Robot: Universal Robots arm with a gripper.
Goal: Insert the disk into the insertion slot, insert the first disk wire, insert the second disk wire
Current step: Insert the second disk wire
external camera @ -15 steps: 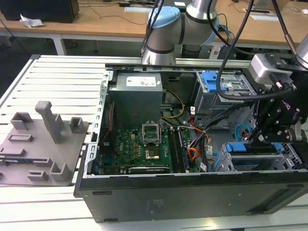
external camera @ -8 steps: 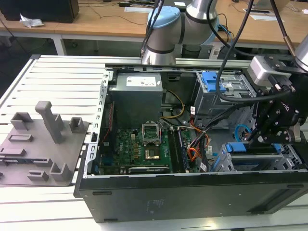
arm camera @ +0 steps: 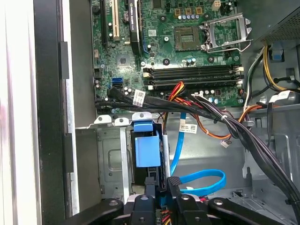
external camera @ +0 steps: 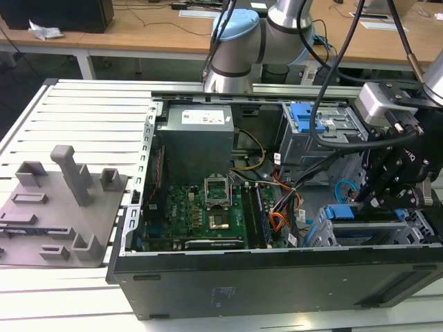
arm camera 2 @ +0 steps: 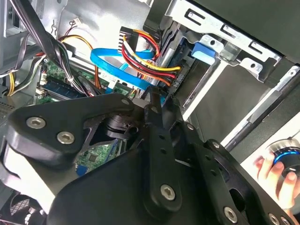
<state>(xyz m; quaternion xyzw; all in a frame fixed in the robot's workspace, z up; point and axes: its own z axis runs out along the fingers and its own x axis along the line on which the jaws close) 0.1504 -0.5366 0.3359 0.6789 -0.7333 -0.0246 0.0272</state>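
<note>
Item: thin flat light-blue cable with small black connector, the second disk wire (arm camera: 199, 180). I see it looped just beside the silver-grey perforated drive cage, the insertion slot (arm camera: 110, 159), with the blue-framed disk (arm camera: 147, 150) seated inside that cage. Black gripper (arm camera: 161, 187): fingers slightly open at the cage's cable end, not pinching a connector. Handling, my judgement: light, floppy ribbon; grasp the rigid connector body, never the cable.

arm (external camera: 239, 41): silver, pale-blue caps | gripper (arm camera 2: 157, 110): black (silver screws)
</note>
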